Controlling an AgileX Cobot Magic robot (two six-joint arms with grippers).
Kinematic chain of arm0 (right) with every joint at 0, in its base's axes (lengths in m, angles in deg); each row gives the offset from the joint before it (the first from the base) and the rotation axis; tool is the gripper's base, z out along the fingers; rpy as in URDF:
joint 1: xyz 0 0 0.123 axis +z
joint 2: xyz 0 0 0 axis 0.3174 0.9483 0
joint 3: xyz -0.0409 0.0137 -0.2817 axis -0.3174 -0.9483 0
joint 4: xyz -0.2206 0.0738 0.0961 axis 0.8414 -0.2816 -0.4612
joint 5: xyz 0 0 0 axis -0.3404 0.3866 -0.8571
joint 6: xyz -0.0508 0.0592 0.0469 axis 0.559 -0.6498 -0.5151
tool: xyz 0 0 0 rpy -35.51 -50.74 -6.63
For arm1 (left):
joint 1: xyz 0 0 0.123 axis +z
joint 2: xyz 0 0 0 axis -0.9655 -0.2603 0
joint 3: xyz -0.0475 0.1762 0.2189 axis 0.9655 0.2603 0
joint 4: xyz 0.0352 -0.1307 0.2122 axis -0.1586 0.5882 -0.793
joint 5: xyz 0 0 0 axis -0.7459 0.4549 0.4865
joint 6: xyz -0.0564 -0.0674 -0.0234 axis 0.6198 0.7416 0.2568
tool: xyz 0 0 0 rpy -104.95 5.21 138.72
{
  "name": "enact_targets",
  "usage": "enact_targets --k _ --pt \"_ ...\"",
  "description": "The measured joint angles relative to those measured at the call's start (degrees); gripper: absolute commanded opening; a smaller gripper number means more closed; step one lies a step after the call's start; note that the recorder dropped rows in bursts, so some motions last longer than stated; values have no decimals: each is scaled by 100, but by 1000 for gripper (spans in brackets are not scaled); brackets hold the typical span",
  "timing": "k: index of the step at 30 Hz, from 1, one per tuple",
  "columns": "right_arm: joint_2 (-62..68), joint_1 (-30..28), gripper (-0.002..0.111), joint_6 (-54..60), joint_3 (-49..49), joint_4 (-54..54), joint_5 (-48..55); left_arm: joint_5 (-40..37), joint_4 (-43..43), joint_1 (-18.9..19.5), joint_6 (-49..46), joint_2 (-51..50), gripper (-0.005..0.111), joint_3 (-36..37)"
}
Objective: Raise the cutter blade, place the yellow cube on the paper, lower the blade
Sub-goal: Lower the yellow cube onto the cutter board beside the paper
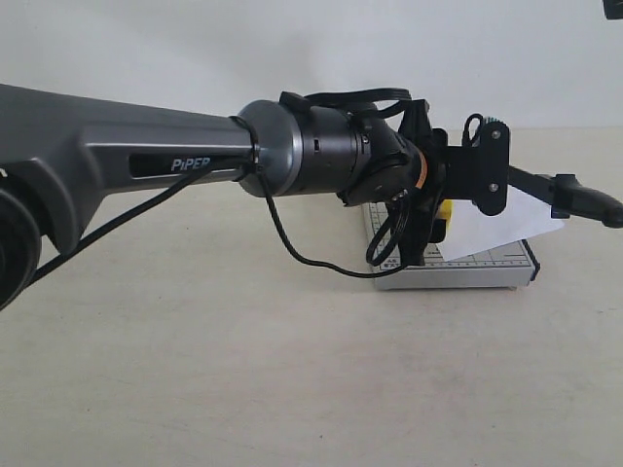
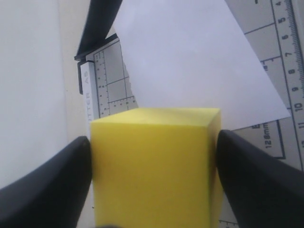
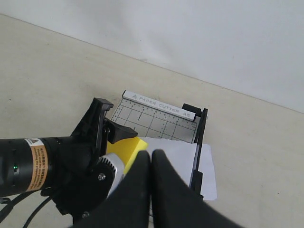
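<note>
My left gripper [image 2: 153, 138] is shut on the yellow cube [image 2: 154, 161] and holds it low over the grey trimmer board [image 2: 111, 80], at the edge of the white paper [image 2: 190, 61]. In the exterior view the cube [image 1: 445, 216] peeks out behind the left gripper [image 1: 425, 229]. The paper [image 1: 501, 219] lies skewed on the board [image 1: 487, 268]. The cutter blade [image 1: 584, 199] stands raised, its thick handle out to the right. From above, my right gripper [image 3: 151, 154] is shut and holds nothing. It hovers well away from the board.
The left arm [image 1: 146, 156] stretches across from the left, a loose black cable [image 1: 292, 243] drooping under it. The beige tabletop [image 1: 243, 370] surrounds the board, and a white wall [image 1: 292, 49] stands behind.
</note>
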Motion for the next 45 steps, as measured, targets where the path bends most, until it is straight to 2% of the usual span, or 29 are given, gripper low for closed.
enact_targets --k 38,43,45 --pt "0 0 0 11 0 0 0 175 124 0 10 0 63 0" --pt "0 0 0 11 0 0 -32 -85 101 0 -1 0 74 0" --pt "0 0 0 11 0 0 -40 -72 87 0 11 0 74 0"
